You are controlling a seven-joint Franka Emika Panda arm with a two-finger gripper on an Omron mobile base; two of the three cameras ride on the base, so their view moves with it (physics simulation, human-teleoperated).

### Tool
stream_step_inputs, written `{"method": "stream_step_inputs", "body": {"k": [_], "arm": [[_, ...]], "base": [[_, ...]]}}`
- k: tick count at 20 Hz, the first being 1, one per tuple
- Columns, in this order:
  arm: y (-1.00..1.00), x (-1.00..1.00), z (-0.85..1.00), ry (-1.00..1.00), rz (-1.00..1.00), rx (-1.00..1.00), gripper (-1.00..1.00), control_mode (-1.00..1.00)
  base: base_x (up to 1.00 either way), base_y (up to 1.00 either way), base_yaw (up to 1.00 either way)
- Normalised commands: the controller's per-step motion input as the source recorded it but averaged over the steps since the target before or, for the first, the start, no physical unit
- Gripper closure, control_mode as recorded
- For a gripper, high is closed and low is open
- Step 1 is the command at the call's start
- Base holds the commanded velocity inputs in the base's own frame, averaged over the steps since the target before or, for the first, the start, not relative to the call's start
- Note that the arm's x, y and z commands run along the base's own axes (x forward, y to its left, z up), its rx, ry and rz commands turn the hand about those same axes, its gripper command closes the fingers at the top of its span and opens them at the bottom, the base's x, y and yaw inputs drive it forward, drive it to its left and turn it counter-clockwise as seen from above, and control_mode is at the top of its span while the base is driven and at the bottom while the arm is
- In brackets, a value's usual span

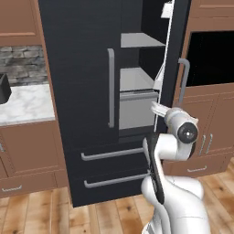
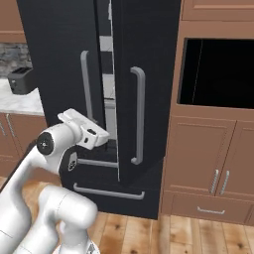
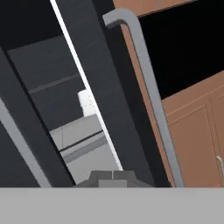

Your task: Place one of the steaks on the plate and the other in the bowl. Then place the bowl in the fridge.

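Note:
The black fridge point(image 1: 82, 68) stands in front of me with its right door point(image 1: 176, 45) swung partly open. Grey shelves point(image 1: 137, 41) and a grey drawer point(image 1: 137, 109) show through the gap. My gripper point(image 1: 157, 109) is shut and empty, close to the inner edge of that door, just left of its long grey handle point(image 1: 183, 77). From the other side, the gripper point(image 2: 105, 140) points into the narrow gap beside the right door point(image 2: 149, 49). In the hand view the gripper point(image 3: 113, 175) faces the door's edge point(image 3: 105, 87) and handle point(image 3: 148, 87). The steaks, plate and bowl are out of view.
A black wall oven point(image 1: 210, 59) set in wood cabinets lies right of the fridge. A marble counter point(image 1: 25, 103) lies to the left, with a dark toaster point(image 2: 20, 79) on it. Two lower fridge drawers point(image 1: 114, 155) are shut. Wood floor lies below.

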Motion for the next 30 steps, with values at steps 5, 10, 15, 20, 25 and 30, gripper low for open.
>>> {"method": "stream_step_inputs", "body": {"k": [5, 10, 15, 20, 25, 30], "arm": [[0.10, 0.49, 0.00, -0.03, 0.00, -0.08, 1.00, -1.00], [0.01, 0.48, -0.01, -0.03, 0.00, -0.04, 1.00, -1.00], [0.00, 0.53, -0.01, 0.00, -0.01, -0.01, 1.00, -1.00], [0.00, 0.46, 0.00, 0.11, 0.00, 0.00, 1.00, -1.00], [-0.04, 0.50, 0.00, 0.15, 0.00, 0.01, 1.00, -1.00], [-0.14, 0.45, 0.00, 0.03, 0.00, 0.00, 1.00, -1.00]], "base": [[0.00, 0.00, 0.00], [0.00, 0.00, 0.00], [0.00, 0.00, 0.00], [0.00, 0.00, 0.00], [0.00, 0.00, 0.00], [0.00, 0.00, 0.00]]}}
